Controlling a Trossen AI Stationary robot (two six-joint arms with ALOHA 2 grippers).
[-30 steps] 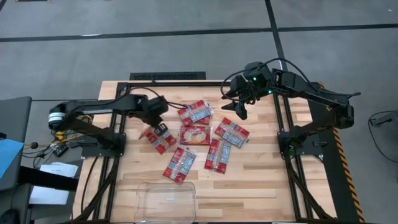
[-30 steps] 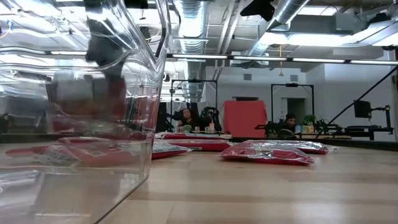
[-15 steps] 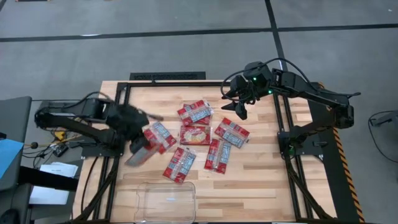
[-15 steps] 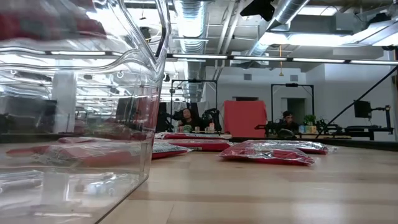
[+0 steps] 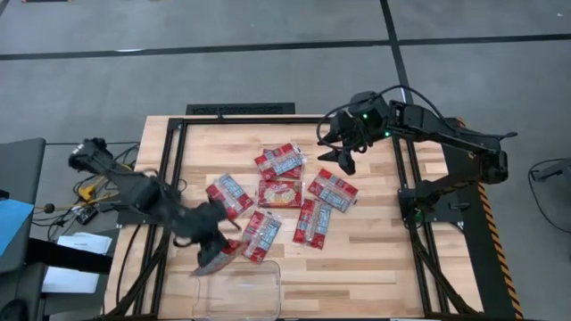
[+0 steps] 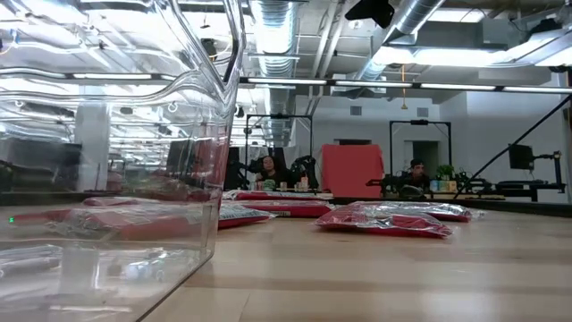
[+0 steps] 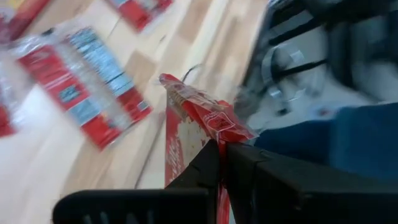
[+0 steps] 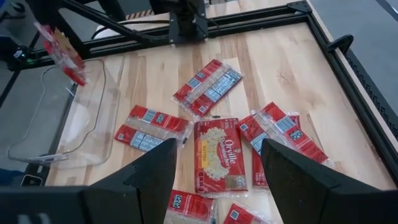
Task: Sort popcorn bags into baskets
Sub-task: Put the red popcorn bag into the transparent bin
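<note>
My left gripper (image 5: 211,250) is shut on a red popcorn bag (image 5: 217,262) and holds it in the air by the far left corner of the clear basket (image 5: 239,290), which stands at the table's near edge. In the right wrist view that bag (image 8: 62,53) hangs over the basket's (image 8: 68,118) far end. Several more popcorn bags (image 5: 279,193) lie flat in a loose cluster at mid-table. My right gripper (image 5: 343,157) hovers open above the far right of the cluster, nothing between its fingers (image 8: 149,177). My left gripper pinches the popcorn bag between its two fingers (image 7: 208,158), at one end of the bag (image 7: 211,134). The rest of the bag (image 7: 186,112), crumpled at its free end, sticks out past the fingertips. It is lifted clear of the table and tilted.
Black frame rails (image 5: 174,178) run along the table's left, far and right sides. Bare wood lies right of the basket along the near edge (image 5: 357,285). In the low view the basket's wall (image 6: 116,179) fills the left, with bags (image 6: 384,219) lying beyond it.
My left gripper has lifted one popcorn bag off the left of the cluster and swung it toward the table's near edge, turning as it went, until it hangs by the basket's far left corner. The other bags and my right arm have kept still.
</note>
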